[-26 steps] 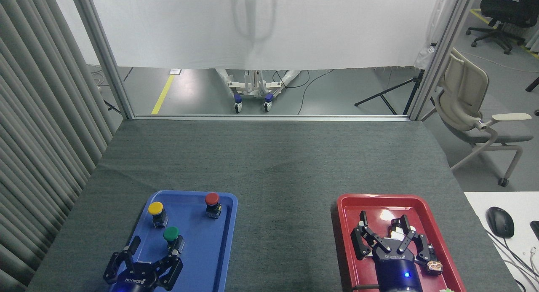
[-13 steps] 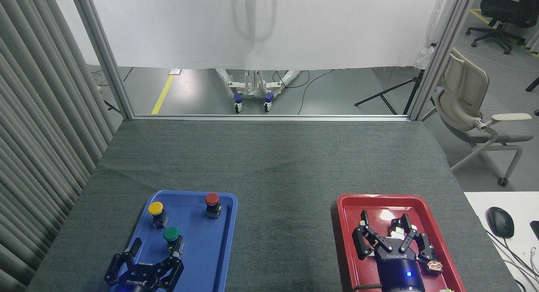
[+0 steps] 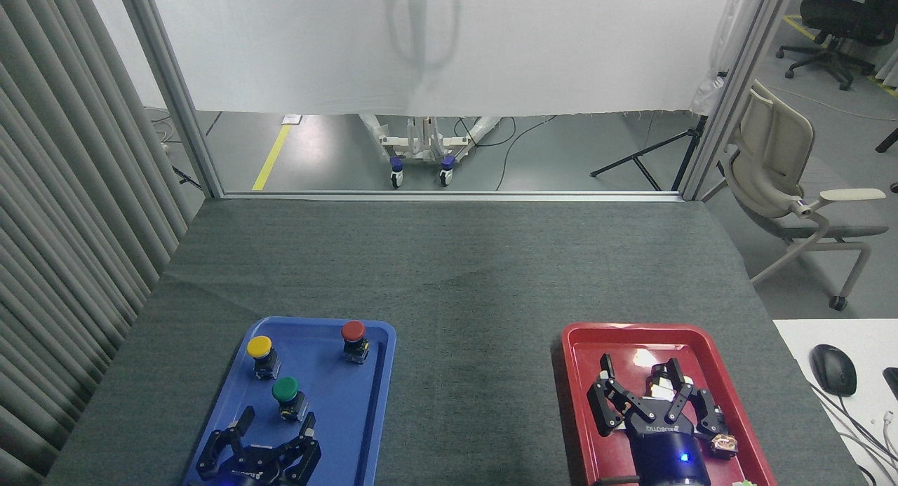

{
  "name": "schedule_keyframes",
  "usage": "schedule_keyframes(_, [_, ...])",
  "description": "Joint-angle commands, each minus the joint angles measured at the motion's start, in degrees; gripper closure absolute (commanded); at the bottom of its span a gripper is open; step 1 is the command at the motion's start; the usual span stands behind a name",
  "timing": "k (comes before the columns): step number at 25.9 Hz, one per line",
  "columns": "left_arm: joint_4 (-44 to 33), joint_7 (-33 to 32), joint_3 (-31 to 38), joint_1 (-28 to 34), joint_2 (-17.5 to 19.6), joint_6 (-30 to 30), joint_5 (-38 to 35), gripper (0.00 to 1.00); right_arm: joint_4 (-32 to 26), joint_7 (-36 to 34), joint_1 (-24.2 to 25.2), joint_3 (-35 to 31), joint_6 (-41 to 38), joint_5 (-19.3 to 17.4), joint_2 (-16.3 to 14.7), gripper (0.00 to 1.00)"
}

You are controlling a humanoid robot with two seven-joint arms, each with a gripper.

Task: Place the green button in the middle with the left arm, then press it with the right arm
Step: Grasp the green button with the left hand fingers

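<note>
The green button [image 3: 286, 395] stands upright in the blue tray [image 3: 372, 402], near its middle. My left gripper [image 3: 277, 421] is open just below the button, its fingertips on either side of the base and not touching it. The middle [image 3: 477, 374], a bare stretch of dark grey tabletop, lies between the two trays. My right gripper [image 3: 640, 370] hangs open over the red tray [image 3: 575, 388], with nothing held.
A yellow button [image 3: 261, 353] and a red button [image 3: 353, 339] stand at the far end of the blue tray. Small items [image 3: 722, 444] lie in the red tray beside my right gripper. A white desk with a mouse [image 3: 833, 369] sits at the right edge.
My left gripper has shifted right and lower in the view, now lined up below the green button. My right gripper has barely moved.
</note>
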Motion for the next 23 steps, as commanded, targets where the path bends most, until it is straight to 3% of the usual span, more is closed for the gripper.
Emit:
schedule_keyframes(1, [1.6, 0.2, -0.2, -1.0, 0.2, 1.1, -0.4, 0.04, 0.1, 0.0, -0.1, -0.5, -0.4, -0.1, 0.2, 0.0])
schedule_keyframes(14, [9.1, -0.1, -3.6, -5.9, 0.4, 1.3, -5.4, 0.09, 0.1, 0.0, -1.6, -0.8, -0.2, -0.1, 0.4, 0.0])
schedule_keyframes(17, [10.4, 0.1, -3.6, -6.9, 0.2, 1.3, -5.3, 0.23, 0.1, 0.1, -2.4, -0.8, 0.1, -0.1, 0.6, 0.0])
schedule_keyframes(23, [12.1, 0.2, -3.6, -7.9, 0.2, 1.2, -5.2, 0.68, 0.1, 0.1, -2.5, -0.8, -0.1, -0.1, 0.6, 0.0])
